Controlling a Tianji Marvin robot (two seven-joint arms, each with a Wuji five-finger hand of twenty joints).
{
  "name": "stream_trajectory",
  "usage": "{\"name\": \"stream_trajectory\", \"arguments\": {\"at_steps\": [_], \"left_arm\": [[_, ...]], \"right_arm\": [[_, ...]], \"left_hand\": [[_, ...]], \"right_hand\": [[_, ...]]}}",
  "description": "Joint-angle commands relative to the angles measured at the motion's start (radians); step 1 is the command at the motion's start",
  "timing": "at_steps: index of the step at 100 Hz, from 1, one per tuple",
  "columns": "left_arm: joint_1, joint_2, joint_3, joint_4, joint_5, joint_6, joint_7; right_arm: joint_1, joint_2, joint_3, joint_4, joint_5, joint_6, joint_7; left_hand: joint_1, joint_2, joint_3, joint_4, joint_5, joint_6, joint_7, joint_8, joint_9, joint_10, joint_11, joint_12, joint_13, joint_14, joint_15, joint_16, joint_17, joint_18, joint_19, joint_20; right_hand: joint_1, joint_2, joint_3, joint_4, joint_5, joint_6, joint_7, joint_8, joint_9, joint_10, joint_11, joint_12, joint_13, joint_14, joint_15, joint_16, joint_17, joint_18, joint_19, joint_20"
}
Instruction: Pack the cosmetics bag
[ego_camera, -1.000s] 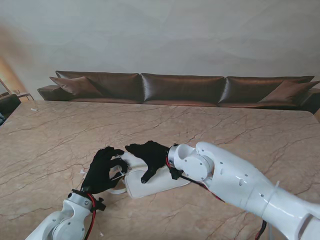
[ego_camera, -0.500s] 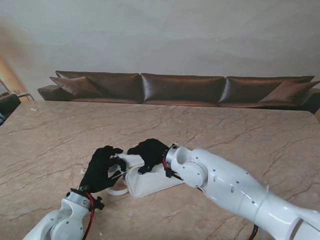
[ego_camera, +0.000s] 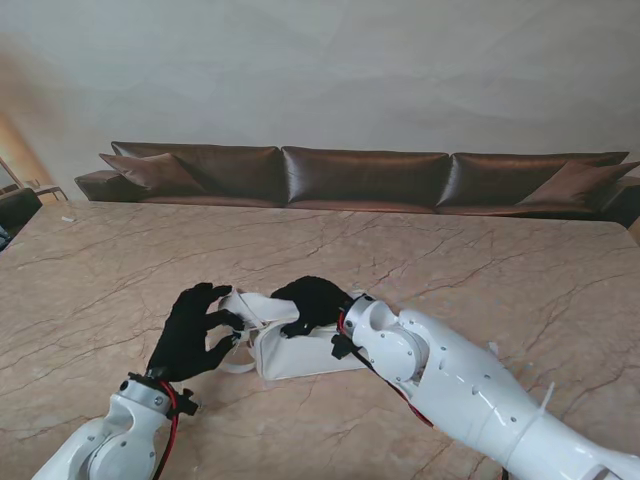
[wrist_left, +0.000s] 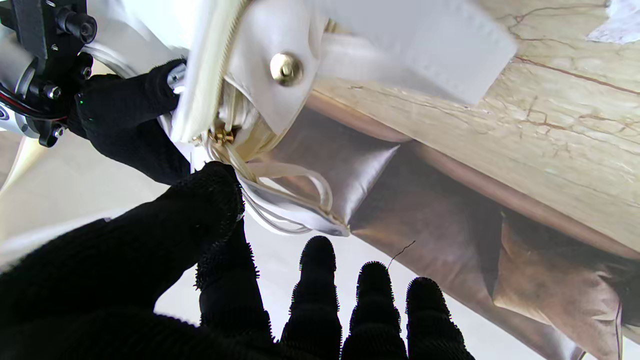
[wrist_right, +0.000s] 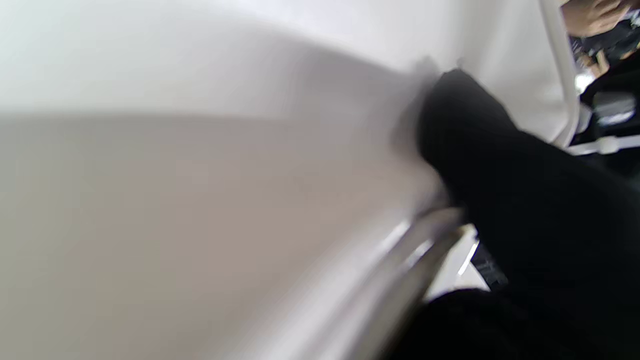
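Observation:
The white cosmetics bag (ego_camera: 300, 352) stands on the marble table (ego_camera: 480, 260) between my two black-gloved hands. My right hand (ego_camera: 312, 300) curls over the bag's top edge and grips it. My left hand (ego_camera: 190, 335) is at the bag's left end, its thumb and forefinger pinched on the thin white strap loops there. In the left wrist view the bag (wrist_left: 280, 65) shows its zipper, a brass stud and those loops, with my left hand (wrist_left: 300, 310) touching them and my right hand (wrist_left: 130, 125) behind. The right wrist view is blurred: white bag wall (wrist_right: 200, 175) and my right hand (wrist_right: 540, 210).
A long brown leather sofa (ego_camera: 360, 178) runs along the table's far edge, under a pale wall. A white handle strap (ego_camera: 236, 367) lies on the table by the bag's left end, nearer to me.
The bag has tipped more upright and shifted slightly left. My right hand has closed over its top edge. My left hand has moved left and a little farther from me, still at the bag's end.

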Motion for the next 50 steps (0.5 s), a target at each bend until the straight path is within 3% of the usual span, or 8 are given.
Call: {"name": "stream_trajectory", "arguments": {"at_steps": [1,14,26,38,50], "left_arm": [[0.015,0.001,-0.016,-0.003,-0.017,0.004,0.003],[0.02,-0.001,-0.024,-0.001,-0.016,0.011,0.012],[0.021,-0.005,-0.024,0.005,-0.022,0.031,0.028],[0.017,-0.011,-0.013,0.019,-0.008,0.054,0.08],[0.011,-0.016,0.0,0.027,0.005,0.074,0.121]], "right_arm": [[-0.027,0.002,0.012,0.03,-0.001,0.023,-0.051],[-0.057,-0.004,0.052,0.031,0.044,0.042,-0.062],[-0.078,-0.011,0.077,0.036,0.073,0.055,-0.079],[-0.092,-0.013,0.089,0.038,0.093,0.064,-0.081],[-0.096,-0.016,0.092,0.048,0.105,0.061,-0.085]], "left_hand": [[-0.039,0.018,-0.009,0.017,0.095,0.018,0.179,0.104,-0.039,0.015,-0.017,-0.035,-0.035,-0.036,-0.028,-0.018,0.001,-0.031,-0.035,-0.024],[-0.055,0.015,0.013,0.022,0.102,0.021,0.188,0.12,-0.054,0.038,-0.026,-0.055,-0.042,-0.034,-0.043,-0.023,0.002,-0.029,-0.04,-0.037],[-0.047,0.017,0.002,0.022,0.096,0.021,0.186,0.14,-0.104,0.086,-0.05,-0.11,-0.041,-0.031,-0.099,-0.093,0.005,-0.028,-0.051,-0.065],[-0.034,0.04,-0.037,0.019,0.073,0.008,0.17,0.171,-0.133,0.086,-0.091,-0.141,-0.037,-0.031,-0.12,-0.206,0.01,-0.026,-0.076,-0.125],[-0.034,0.052,-0.051,0.016,0.063,-0.001,0.167,0.184,-0.135,0.079,-0.1,-0.148,-0.036,-0.034,-0.123,-0.233,0.011,-0.021,-0.085,-0.146]], "right_hand": [[0.378,0.271,0.212,0.153,0.23,-0.344,0.238,0.083,0.102,-0.024,0.14,0.044,0.117,0.039,0.19,0.068,0.024,0.022,0.08,0.006],[0.39,0.297,0.204,0.159,0.245,-0.343,0.24,0.086,0.102,-0.023,0.141,0.055,0.11,0.046,0.197,0.08,0.018,0.024,0.078,0.006],[0.397,0.31,0.197,0.171,0.249,-0.34,0.244,0.09,0.105,-0.017,0.144,0.065,0.112,0.052,0.207,0.091,0.017,0.031,0.084,0.012],[0.397,0.309,0.197,0.174,0.25,-0.337,0.244,0.092,0.107,-0.012,0.146,0.069,0.116,0.056,0.213,0.097,0.02,0.034,0.088,0.016],[0.398,0.308,0.198,0.176,0.253,-0.333,0.245,0.092,0.109,-0.01,0.148,0.072,0.118,0.058,0.218,0.102,0.023,0.036,0.093,0.02]]}}
